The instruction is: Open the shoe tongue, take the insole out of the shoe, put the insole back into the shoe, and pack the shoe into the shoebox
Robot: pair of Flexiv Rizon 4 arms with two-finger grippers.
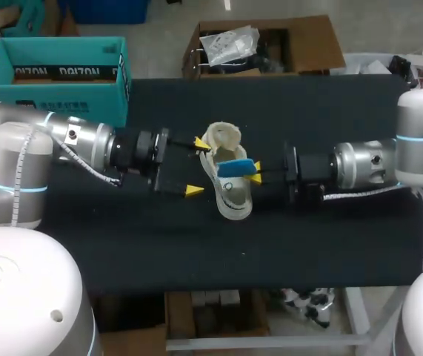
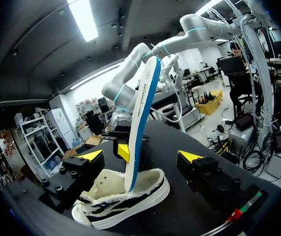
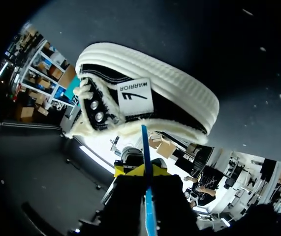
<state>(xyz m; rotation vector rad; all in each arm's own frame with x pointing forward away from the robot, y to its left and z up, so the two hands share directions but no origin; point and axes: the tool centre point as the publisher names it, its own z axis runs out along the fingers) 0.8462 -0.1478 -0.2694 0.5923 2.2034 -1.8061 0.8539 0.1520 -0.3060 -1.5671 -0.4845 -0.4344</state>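
While pinching upright insole (image 2: 141, 118) edge-on, lower end tucked inside shoe (image 2: 125, 196) on tabletop (image 1: 122, 237): right gripper (image 1: 255, 171) clenched on it; left gripper (image 1: 196, 167) spread wide just beside shoe, grasping nothing. Could buckle or snag insole on collar if pushed down steeply; could tip or skid unbraced shoe. Teal shoebox (image 1: 55, 93) beyond, far left corner, well apart

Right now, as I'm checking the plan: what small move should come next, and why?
Probably close the left claw on the insole so both claws hold it: the right claw grips the insole upright, whose lower end sits inside the shoe, while the open left claw flanks the shoe.
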